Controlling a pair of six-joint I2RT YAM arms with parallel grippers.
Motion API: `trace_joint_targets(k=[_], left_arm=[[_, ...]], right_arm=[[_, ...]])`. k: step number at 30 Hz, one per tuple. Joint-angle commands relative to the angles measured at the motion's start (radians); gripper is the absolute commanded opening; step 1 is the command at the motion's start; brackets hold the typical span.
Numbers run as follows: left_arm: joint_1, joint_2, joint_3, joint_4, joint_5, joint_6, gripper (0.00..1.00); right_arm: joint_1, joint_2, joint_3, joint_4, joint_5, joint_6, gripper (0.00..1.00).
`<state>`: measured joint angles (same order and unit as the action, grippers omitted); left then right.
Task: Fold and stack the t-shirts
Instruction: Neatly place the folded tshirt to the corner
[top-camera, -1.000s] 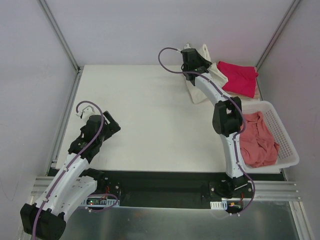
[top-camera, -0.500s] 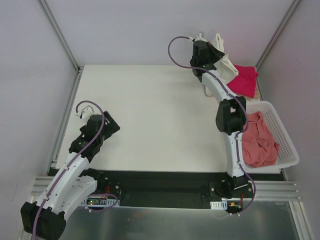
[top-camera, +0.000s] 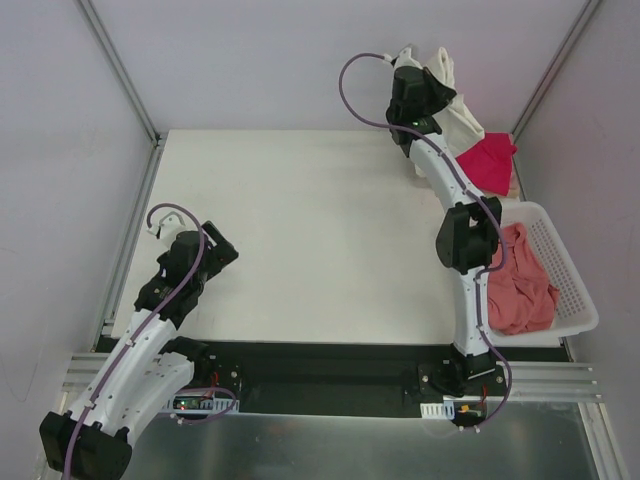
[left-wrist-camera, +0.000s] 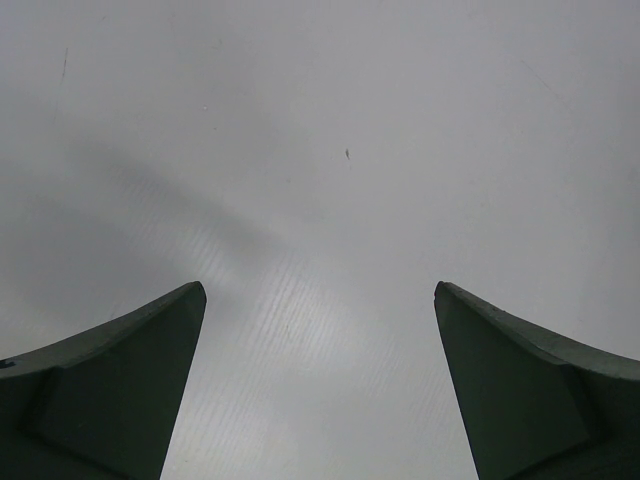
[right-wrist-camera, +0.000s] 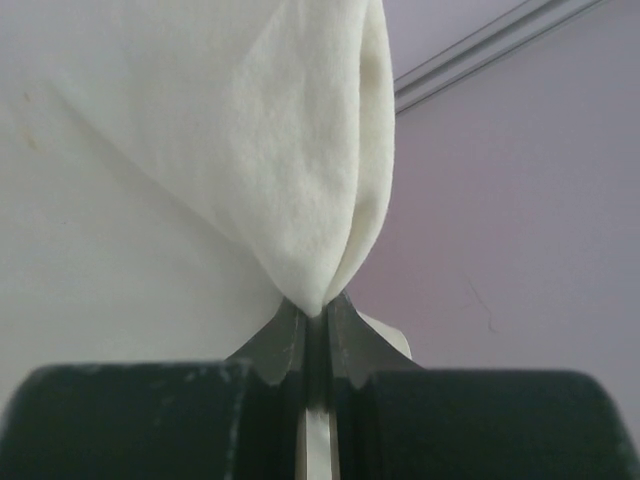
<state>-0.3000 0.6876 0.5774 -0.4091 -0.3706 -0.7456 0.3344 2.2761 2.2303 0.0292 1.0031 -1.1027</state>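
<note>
- Top external view: the right gripper (top-camera: 418, 68) is clenched on the cream t-shirt (top-camera: 456, 116), lifted above the far right corner of the table (top-camera: 300, 230), and the cloth hangs below its jaws.
- The magenta-red t-shirt (top-camera: 488, 160) lies just below and to the right of these jaws.
- The salmon-pink t-shirt (top-camera: 515, 278) sits in the white basket (top-camera: 572, 270), well in front of them.
- The left gripper (top-camera: 216, 251) is released and empty, well apart from every shirt.
- Left wrist view: only a plain grey surface shows between the wide jaws.
- Right wrist view: a fold of cream cloth is pinched at the tips and spreads beyond them.
- I judge that the step is to set the cream shirt back down at the far right corner. The next move calls for opening the right jaws to let it go there.
</note>
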Motion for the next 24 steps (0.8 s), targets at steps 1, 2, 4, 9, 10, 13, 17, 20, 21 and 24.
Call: trace_joint_targets(k=[1,2,4,9,10,13,17,20,21,24], left_arm=[[0.004,0.006,0.035,-0.017,-0.022,-0.017,0.99],[0.004,0.007,0.036,-0.017,-0.022,-0.017,0.99],[0.002,0.015,0.038,-0.019,-0.021,-0.018,0.99],[0.004,0.02,0.036,-0.019,-0.021,-0.024,0.99],[0.004,0.021,0.038,-0.017,-0.022,-0.026,0.99],[0.002,0.026,0.038,-0.017,-0.024,-0.026,0.99],[0.004,0.041,0.042,-0.017,-0.03,-0.028,0.99],[0.004,0.064,0.05,-0.017,-0.031,-0.031,0.99],[0.004,0.079,0.056,-0.017,-0.03,-0.032,0.99],[0.004,0.107,0.065,-0.017,-0.022,-0.038,0.99]], right_arm=[[-0.001,-0.153,0.088,0.054,-0.001,0.03,0.01],[-0.006,-0.155,0.088,0.052,-0.001,0.03,0.01],[-0.008,-0.156,0.092,0.051,-0.004,0.032,0.01],[-0.032,-0.15,0.078,0.037,-0.014,0.053,0.01],[-0.035,-0.141,0.08,0.034,-0.015,0.058,0.01],[-0.06,-0.116,0.078,0.018,-0.018,0.087,0.01],[-0.101,-0.076,0.088,0.0,-0.023,0.118,0.01],[-0.141,-0.038,0.097,-0.02,-0.046,0.151,0.01],[-0.15,-0.03,0.092,-0.025,-0.058,0.176,0.01],[-0.189,0.008,0.086,-0.103,-0.115,0.233,0.01]])
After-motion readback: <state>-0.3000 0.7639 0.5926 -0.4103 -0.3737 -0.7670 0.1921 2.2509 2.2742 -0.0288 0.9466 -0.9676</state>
